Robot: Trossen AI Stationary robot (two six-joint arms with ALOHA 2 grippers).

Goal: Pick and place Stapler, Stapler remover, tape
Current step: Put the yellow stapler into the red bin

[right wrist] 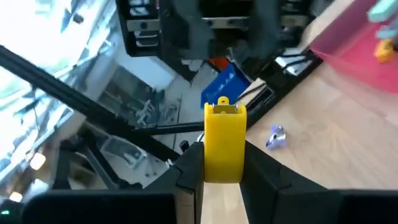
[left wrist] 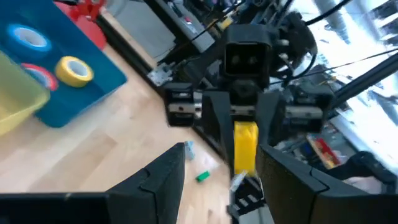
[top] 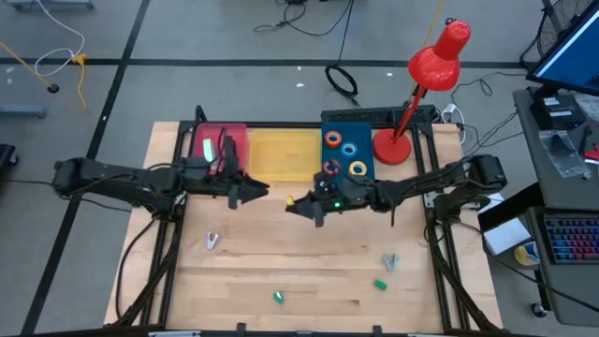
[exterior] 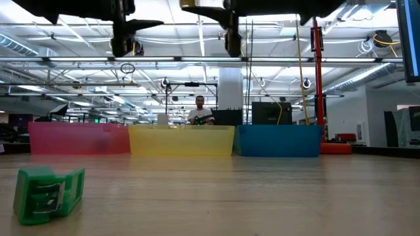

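My right gripper [top: 299,207] hovers over the table's middle, shut on a yellow stapler [right wrist: 224,134]. My left gripper [top: 256,190] faces it from the left, open and with nothing between its fingers. Tape rolls lie in the blue tray [top: 363,129]: orange [top: 334,139], blue [top: 350,149], yellow [top: 357,169] and red [top: 330,167]. Two green staplers [top: 278,297] [top: 380,284] rest on the wood near the front edge. Two metal stapler removers [top: 212,241] [top: 390,262] also lie on the wood. My right gripper pinches the yellow stapler by its two long sides [right wrist: 208,163] between the two fingers. The fingers [right wrist: 261,171] point level toward the table's left and lie across the stapler. Its free end [right wrist: 222,107] sticks out to the side of them. It is lifted clear of the table.
A pink tray [top: 234,136], a yellow tray [top: 285,154] and the blue tray stand in a row at the far edge. A red desk lamp [top: 393,145] stands at the far right. The two arms face each other closely. Bare wood lies toward the near edge.
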